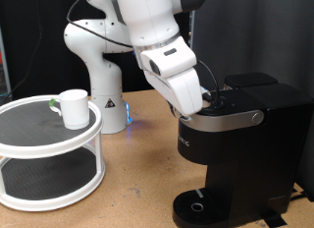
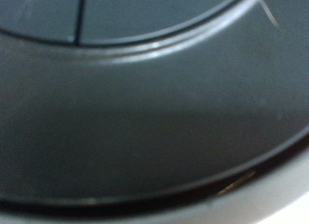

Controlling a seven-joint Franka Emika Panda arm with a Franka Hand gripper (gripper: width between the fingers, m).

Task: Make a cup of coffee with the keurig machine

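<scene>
Arm's fingers [image 1: 193,108] pressed down at the top of the keurig machine [image 1: 231,140]; whether they are spread or closed cannot be told. The cup [image 1: 73,107] stands well apart from the fingers on a white tiered stand [image 1: 49,154], not under the brew head; brewing apparently remains undone.

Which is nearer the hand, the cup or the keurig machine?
The keurig machine: the hand is down at its lid, while the cup sits apart on the white rack.

Ext view evenly lit, dark backdrop, soft shadows, wrist view dim, blurry, faint glare streaks
</scene>
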